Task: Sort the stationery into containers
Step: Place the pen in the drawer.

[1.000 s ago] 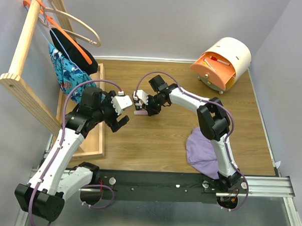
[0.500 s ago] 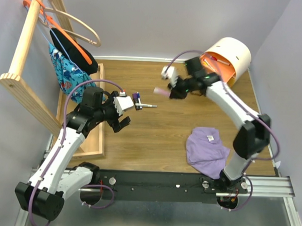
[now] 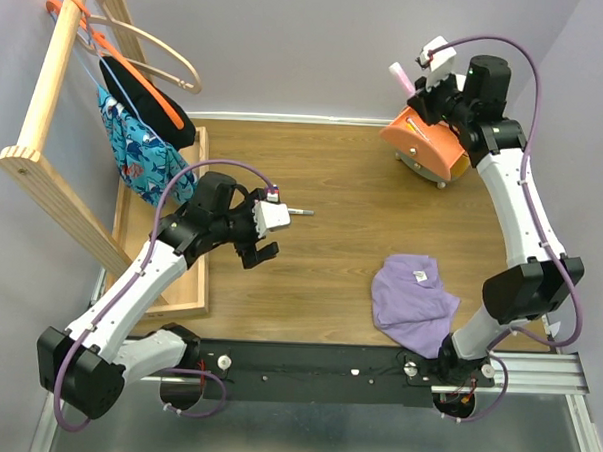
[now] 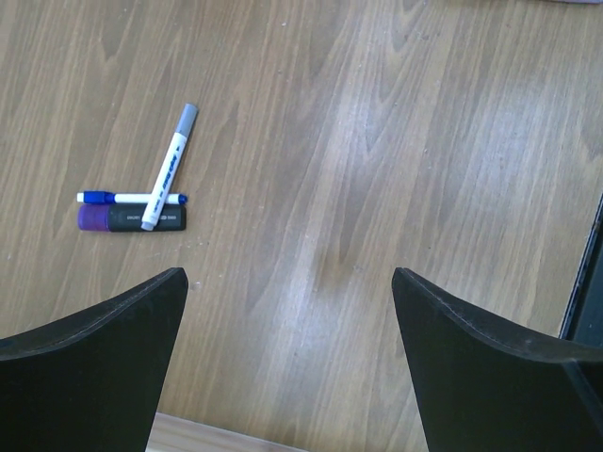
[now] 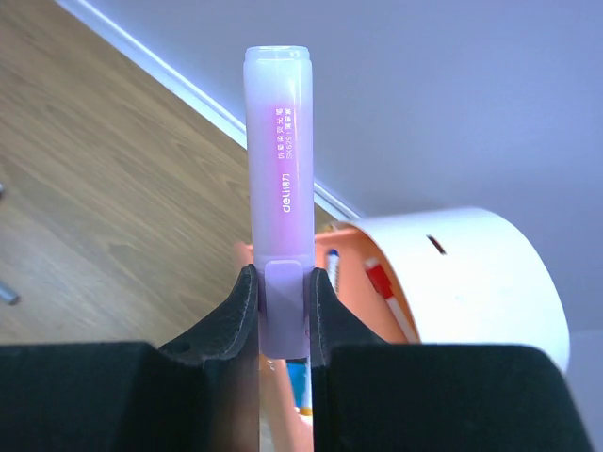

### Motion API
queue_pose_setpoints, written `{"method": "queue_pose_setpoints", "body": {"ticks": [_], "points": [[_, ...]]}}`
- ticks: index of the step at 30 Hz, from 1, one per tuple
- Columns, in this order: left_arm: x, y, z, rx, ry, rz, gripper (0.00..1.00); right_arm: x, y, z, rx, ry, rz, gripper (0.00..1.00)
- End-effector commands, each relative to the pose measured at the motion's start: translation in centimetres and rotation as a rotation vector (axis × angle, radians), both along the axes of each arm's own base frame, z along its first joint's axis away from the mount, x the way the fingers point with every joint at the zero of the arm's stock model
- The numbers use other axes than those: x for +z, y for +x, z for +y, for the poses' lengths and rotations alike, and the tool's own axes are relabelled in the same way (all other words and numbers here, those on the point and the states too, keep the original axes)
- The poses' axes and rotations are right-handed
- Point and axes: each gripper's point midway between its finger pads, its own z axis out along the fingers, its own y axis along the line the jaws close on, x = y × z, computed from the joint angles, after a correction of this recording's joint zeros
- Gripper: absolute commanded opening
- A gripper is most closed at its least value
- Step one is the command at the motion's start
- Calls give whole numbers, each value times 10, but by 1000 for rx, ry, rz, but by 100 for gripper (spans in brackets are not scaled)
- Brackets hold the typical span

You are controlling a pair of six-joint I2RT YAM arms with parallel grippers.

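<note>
Over at the far right corner of the table (image 3: 329,277), the right end effector (image 5: 281,282) is clenching the pink highlighter (image 5: 278,160) by its lower end, so the highlighter is sticking straight up out of the jaws. It's hanging up in the air by the orange drawer (image 5: 344,268), which is sitting pulled out of the cream drawer unit (image 5: 471,282) with a couple of pens lying in it.

So I'd say we're in the carry-and-drop part of sorting this one item. It looks like the next move is going to need the wrist tipping over or coming down, so the highlighter is pointing into the drawer opening before the jaws let go. From this height it could bounce off the drawer's front lip. I can't really tell whether it's lined up dead over the drawer or just beside it.

Meanwhile the left end effector (image 4: 287,273) is hovering wide open and holding nothing, out over the middle of the table toward the left edge. Three more things are waiting on the wood ahead of it and off to one side: a white marker (image 4: 170,169) lying across a blue pen (image 4: 122,198), and a black marker (image 4: 137,218) right against them. It isn't touching any of them, so they're probably next in line.
</note>
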Motion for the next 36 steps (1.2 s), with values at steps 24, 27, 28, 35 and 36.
{"method": "queue_pose_setpoints", "body": {"ticks": [24,27,28,35,36], "points": [[14,6,0,5,-9,-74,99,-57,5,-63,-214,-98,203,66],[16,8,2,16,-3,-79,99,-43,2,-45,-121,-50,185,67],[16,8,2,18,0,-82,99,-44,-4,-29,-24,-27,198,67],[14,5,17,59,47,-94,99,-99,-53,54,464,59,390,65],[6,-1,21,54,69,-73,99,-117,-58,71,526,27,417,63]]}}
